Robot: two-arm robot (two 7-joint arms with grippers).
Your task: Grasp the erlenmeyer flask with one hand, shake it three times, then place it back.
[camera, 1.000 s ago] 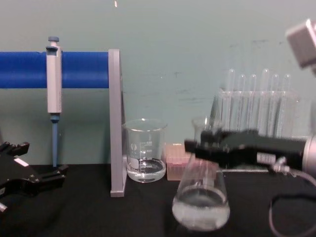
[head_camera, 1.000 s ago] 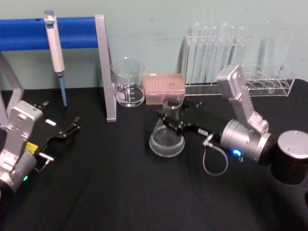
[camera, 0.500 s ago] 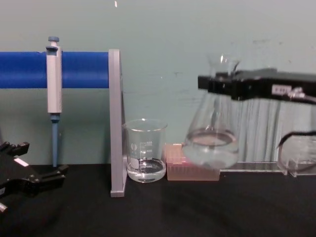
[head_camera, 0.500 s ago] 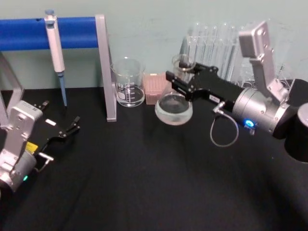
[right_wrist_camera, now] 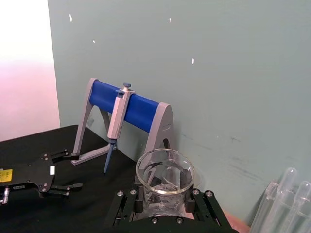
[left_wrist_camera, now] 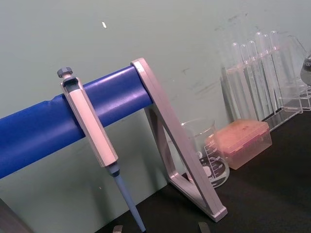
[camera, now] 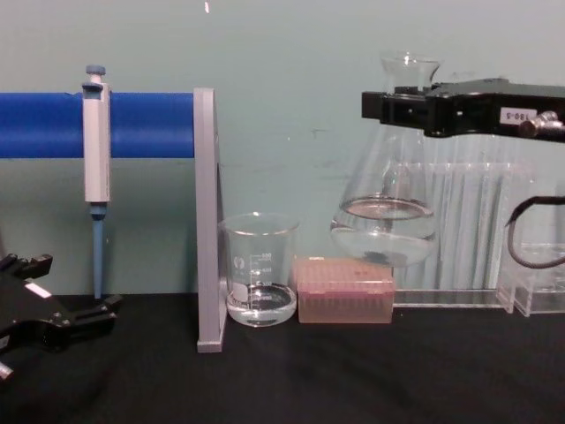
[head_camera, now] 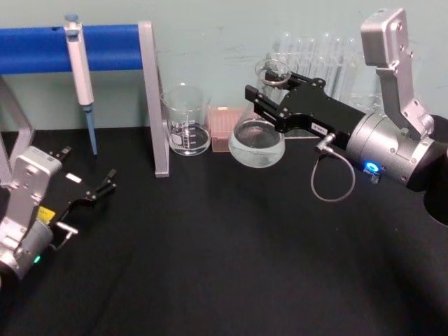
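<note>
While my right gripper is clenching the erlenmeyer flask by its neck, upper centre, I am planning short, level shakes; left gripper idling open, lower left.

Pale green wall, flecked with small white specks, behind a matte black tabletop
</note>
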